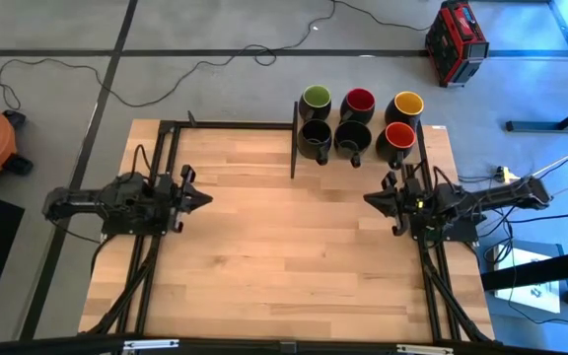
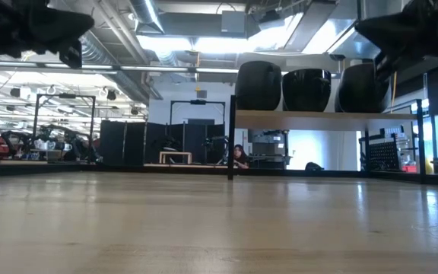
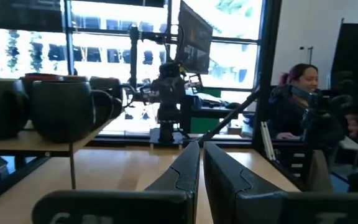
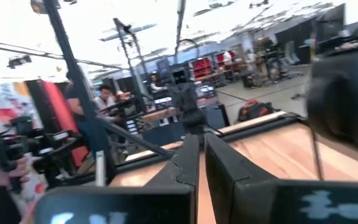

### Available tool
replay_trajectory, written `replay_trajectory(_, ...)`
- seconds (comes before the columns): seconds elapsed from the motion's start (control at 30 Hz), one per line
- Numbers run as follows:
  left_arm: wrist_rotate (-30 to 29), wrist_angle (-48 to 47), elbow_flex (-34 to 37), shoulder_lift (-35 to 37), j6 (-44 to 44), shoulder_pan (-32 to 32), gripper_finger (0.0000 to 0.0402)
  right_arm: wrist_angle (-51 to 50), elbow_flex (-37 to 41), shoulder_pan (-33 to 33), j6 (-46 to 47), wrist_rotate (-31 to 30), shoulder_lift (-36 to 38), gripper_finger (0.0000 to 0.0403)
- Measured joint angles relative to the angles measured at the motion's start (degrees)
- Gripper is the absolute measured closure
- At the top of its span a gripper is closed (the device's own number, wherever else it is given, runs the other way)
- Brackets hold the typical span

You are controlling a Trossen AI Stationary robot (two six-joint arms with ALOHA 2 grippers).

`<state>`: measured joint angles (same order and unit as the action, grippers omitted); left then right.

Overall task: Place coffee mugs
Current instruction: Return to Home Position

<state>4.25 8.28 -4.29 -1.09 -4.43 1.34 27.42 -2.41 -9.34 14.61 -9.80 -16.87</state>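
Showing the wooden worktop [image 1: 264, 256] from above, with one arm at each side. At the left, the left gripper [image 1: 205, 200] is held over bare wood and pointed toward the middle. Its fingers [image 3: 185, 167] are closed almost together, and nothing is gripped.

Toward the far right corner, a shelf [image 2: 325, 116] on a dark frame is raised above the worktop. All six coffee mugs [image 1: 358, 118] are set on it in two rows of three. In the back row are seen a green-lined mug [image 1: 316, 99], a red-lined mug [image 1: 360, 101] and a yellow-lined mug [image 1: 407, 104]. In the front row are seen a first black-lined mug [image 1: 315, 133], a second black-lined mug [image 1: 353, 134] and an orange-red-lined mug [image 1: 399, 134].

At the right, the right gripper [image 1: 369, 200] is held near the shelf's front edge and turned toward the left gripper. Its fingers [image 4: 188, 158] are likewise closed to a narrow slit, and nothing is held.
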Motion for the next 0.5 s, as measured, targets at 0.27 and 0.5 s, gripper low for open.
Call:
replay_trajectory(0.27,4.0,-0.1,1.5,0.9,-0.2,2.6,0.0386,-4.5,2.0,0.0,-1.7,-1.9,4.2,0.0388)
replay_trajectory(0.5,6.6,-4.4,1.5,0.9,0.0,5.7,0.0386,-13.8,2.0,0.0,-3.1,-0.1,11.3,0.0388)
